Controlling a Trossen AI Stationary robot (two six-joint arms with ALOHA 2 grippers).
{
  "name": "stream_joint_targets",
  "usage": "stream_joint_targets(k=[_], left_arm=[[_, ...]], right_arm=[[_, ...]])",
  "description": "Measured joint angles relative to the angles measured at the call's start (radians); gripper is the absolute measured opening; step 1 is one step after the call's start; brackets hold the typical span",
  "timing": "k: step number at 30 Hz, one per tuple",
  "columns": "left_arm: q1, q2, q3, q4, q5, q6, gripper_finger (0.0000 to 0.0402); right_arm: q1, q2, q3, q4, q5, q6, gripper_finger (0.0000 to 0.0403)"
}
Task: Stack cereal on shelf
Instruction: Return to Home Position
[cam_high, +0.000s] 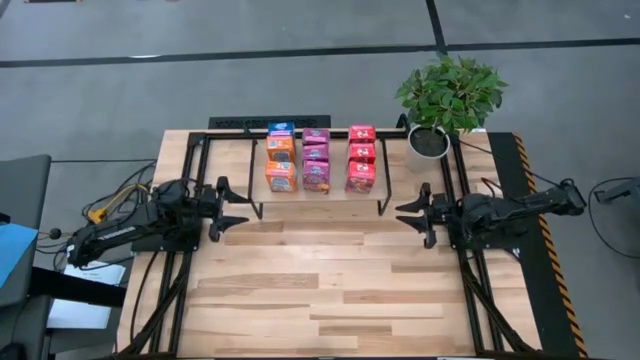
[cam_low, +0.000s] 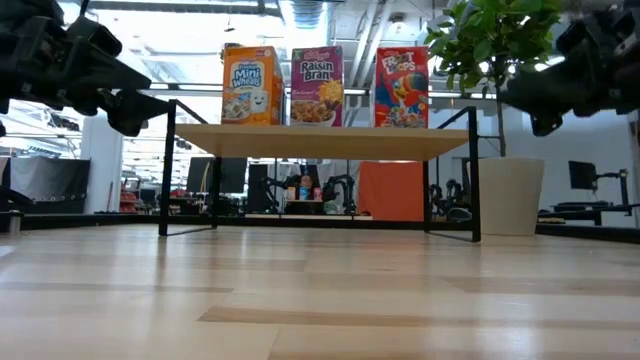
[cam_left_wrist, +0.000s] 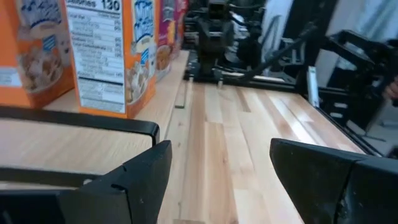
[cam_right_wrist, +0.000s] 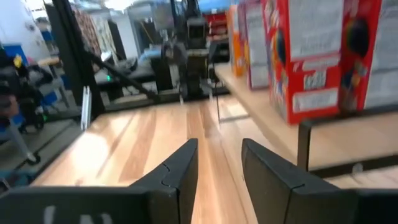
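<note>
- The near part of the table (cam_high: 300, 300) is bare wood
- The left gripper (cam_high: 232, 205) hangs above the table near the shelf's left front leg, pointing inward; its jaws are spread wide and hold nothing
- The right gripper (cam_high: 410, 214) hangs opposite it, near the shelf's right front leg, facing the left one; its jaws are parted by a narrower gap and are also empty
- The shelf (cam_high: 338, 192) stands at the table's far side, between the two arms
- On its board stand nine boxes in three rows running front to back: two orange boxes (cam_high: 281, 160) with a blue one behind them on the left, magenta boxes (cam_high: 316, 160) in the middle, red boxes (cam_high: 361, 160) on the right, fronts facing the near edge
- A potted plant (cam_high: 450, 95) stands just beside the shelf's far right corner
</note>
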Motion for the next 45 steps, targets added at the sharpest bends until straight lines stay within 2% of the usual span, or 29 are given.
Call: stream_joint_targets(k=[9,32,45], left_arm=[[0.000,0.002,0.000,-0.006,-0.022,-0.040,0.0268],[0.000,0.002,0.001,-0.011,-0.022,-0.042,0.0268],[0.000,0.002,0.001,-0.011,-0.021,-0.042,0.0268]], right_arm=[[0.000,0.000,0.001,-0.136,-0.004,0.000,0.0142],[0.000,0.000,0.000,-0.147,-0.005,0.000,0.0160],[0.000,0.000,0.000,-0.148,-0.004,0.000,0.0146]])
